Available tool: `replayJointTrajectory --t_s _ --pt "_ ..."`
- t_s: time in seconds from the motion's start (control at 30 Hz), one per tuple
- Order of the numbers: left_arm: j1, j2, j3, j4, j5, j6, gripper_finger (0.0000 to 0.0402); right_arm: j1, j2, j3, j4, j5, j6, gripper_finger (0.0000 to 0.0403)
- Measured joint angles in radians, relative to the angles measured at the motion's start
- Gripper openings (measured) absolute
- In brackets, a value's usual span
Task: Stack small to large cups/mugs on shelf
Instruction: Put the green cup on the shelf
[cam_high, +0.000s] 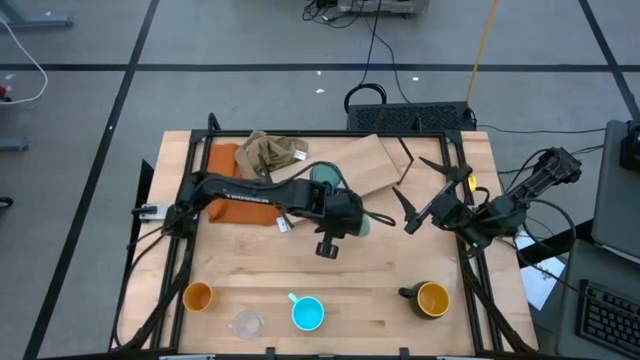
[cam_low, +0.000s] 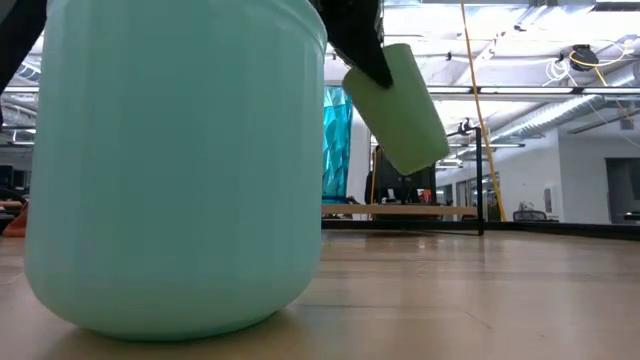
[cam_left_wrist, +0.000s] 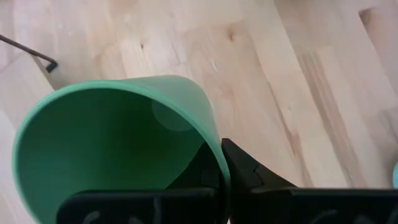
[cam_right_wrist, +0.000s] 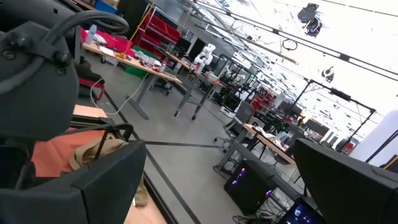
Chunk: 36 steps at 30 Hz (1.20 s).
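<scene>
My left gripper (cam_high: 358, 220) hangs over the middle of the table, shut on the green cup (cam_low: 400, 105), which is tilted in the air. The teal tumbler (cam_high: 325, 178) stands just beyond it, by the near left corner of the wooden shelf (cam_high: 375, 165). Along the near edge stand the orange cup (cam_high: 197, 296), the clear glass (cam_high: 245, 323), the light-blue mug (cam_high: 307, 313) and the black mug (cam_high: 430, 298). My right gripper (cam_high: 408, 212) waits open at the right, holding nothing. My left gripper pinches the green cup's rim (cam_left_wrist: 219, 163), one finger inside the cup and one finger (cam_left_wrist: 252, 174) outside against the wall. The fingers slant down from the table's left. The cup is lifted clear and tilted, its base lower and toward the right.
An orange cloth (cam_high: 225, 160) and a crumpled beige cloth (cam_high: 270, 152) lie at the far left. Thin black legs (cam_high: 430, 165) of the shelf stick out on its right side. Bare tabletop lies between the held cup and the near row of cups.
</scene>
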Motion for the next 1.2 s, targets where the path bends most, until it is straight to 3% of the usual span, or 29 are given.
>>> replayJointTrajectory --t_s 0.3,1.2 --pt "-0.013 0.001 0.000 -0.074 -0.034 -0.008 0.0000 0.000 0.000 0.000 -0.001 0.000 0.020 0.0396" --pt "-0.015 0.036 -0.009 -0.172 0.042 -0.028 0.0000 -0.001 0.000 0.000 -0.095 -0.001 0.109 0.0396"
